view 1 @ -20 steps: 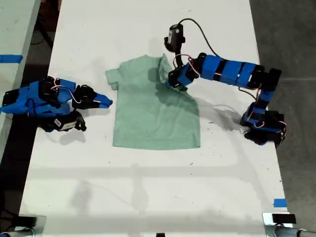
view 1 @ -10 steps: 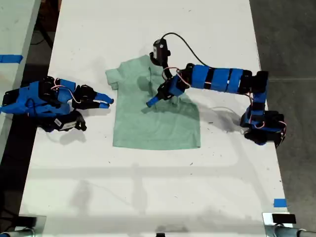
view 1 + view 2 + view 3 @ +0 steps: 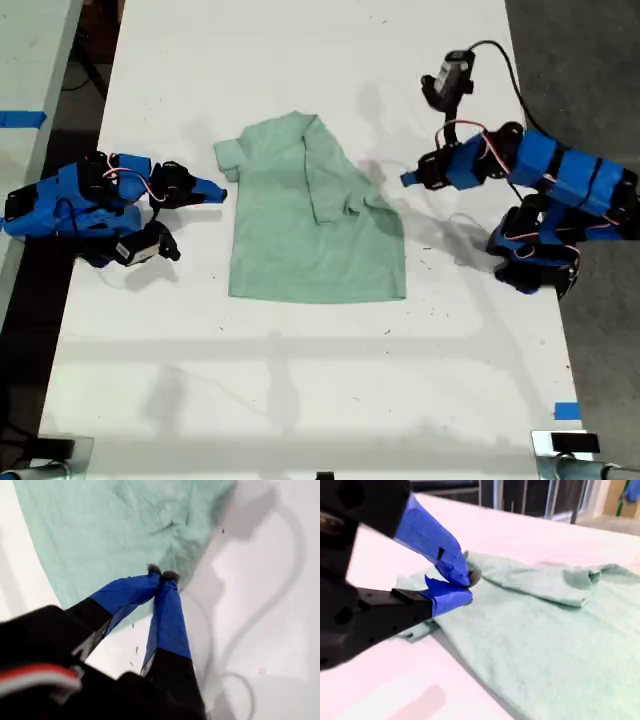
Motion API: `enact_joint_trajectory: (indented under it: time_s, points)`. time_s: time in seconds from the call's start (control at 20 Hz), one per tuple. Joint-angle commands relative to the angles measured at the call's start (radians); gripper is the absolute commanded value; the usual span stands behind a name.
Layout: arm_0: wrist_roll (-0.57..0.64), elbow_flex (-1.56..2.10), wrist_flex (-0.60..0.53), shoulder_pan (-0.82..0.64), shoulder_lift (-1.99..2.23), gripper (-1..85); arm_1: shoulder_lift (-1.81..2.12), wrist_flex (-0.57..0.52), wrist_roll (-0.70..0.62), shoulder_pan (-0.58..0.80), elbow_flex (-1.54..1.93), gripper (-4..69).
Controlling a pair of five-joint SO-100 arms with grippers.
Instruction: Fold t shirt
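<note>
- the t shirt is lying flat near the middle of the white counter, its hem facing the exterior view's bottom.
- the sleeve on the exterior view's right is lying folded inward across the chest, making a creased flap; the other sleeve is lying spread out toward the exterior view's left.
- my first hand is hanging above the bare counter just off the shirt's edge on the exterior view's right, touching no cloth, with its blue-taped tips pressed together and nothing between them.
- in the first wrist view the shirt is filling the area beyond the tips, with wrinkles near its edge.
- my second hand is sitting at the exterior view's left, just beside the spread sleeve; its two blue fingers are looking nearly closed, with nothing visible between them.
- whether the second hand's tips are touching the cloth i cannot tell.
- in the second wrist view the shirt is stretching away with the folded flap standing up as a ridge.
</note>
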Motion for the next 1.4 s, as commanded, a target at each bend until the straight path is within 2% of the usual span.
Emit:
enact_joint_trajectory:
  time_s: [0.0, 0.1, 0.2, 0.3, 0.55, 0.75, 1.35]
  points:
    - [0.178, 0.028, -0.101, -0.054, 0.006, -0.3, 0.54, -0.032, 0.051, -0.009, 0.535, 0.3]
    - [0.371, 0.026, -0.114, -0.133, 0.006, -0.3, 0.943, 0.1, 0.04, -0.02, 0.747, 0.3]
    - [0.506, 0.014, -0.089, -0.238, 0.006, -0.3, 0.933, 0.083, 0.041, -0.041, 0.767, 0.3]
    - [0.572, 0.006, -0.095, -0.255, 0.006, -0.3, 0.933, 0.078, 0.04, -0.052, 0.77, 0.4]
    - [0.465, 0.035, -0.091, -0.256, 0.006, -0.3, 0.933, 0.115, 0.086, -0.063, 0.775, 0.4]
    - [0.453, 0.035, -0.081, -0.241, 0.006, -0.3, 0.933, 0.132, 0.133, -0.058, 0.776, 0.4]
    - [0.436, 0.035, -0.075, -0.239, 0.006, -0.3, 0.933, 0.138, 0.158, -0.054, 0.778, 0.4]
